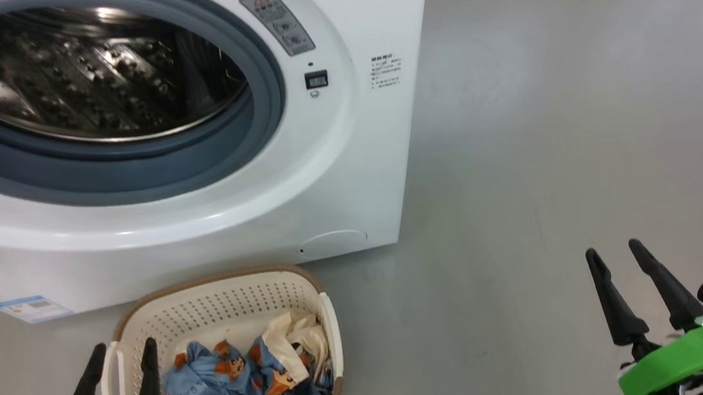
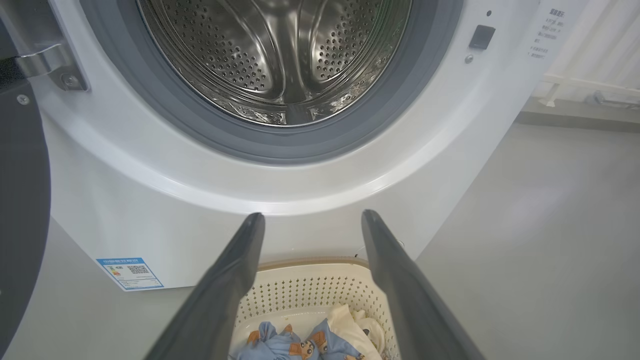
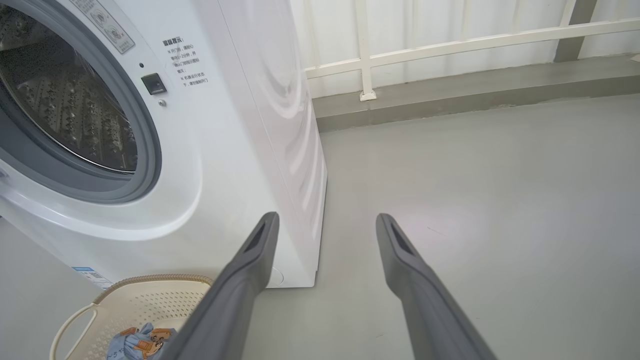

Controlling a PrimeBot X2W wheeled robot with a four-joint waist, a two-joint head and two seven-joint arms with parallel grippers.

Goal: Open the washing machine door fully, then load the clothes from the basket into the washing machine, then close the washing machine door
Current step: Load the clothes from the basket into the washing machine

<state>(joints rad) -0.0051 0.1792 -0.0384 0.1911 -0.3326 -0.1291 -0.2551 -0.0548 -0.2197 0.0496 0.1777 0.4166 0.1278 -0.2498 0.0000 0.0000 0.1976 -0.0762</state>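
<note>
Low on the washing machine [image 1: 324, 181], blue QR-code label [image 2: 130, 273], left gripper [image 1: 124, 347] and right gripper [image 1: 613, 250] spread wide, empty.

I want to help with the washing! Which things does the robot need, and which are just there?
Needed:
washer
door, open
basket
clothes, in the basket

Just there:
blue label
warning sticker
railing
floor
</note>
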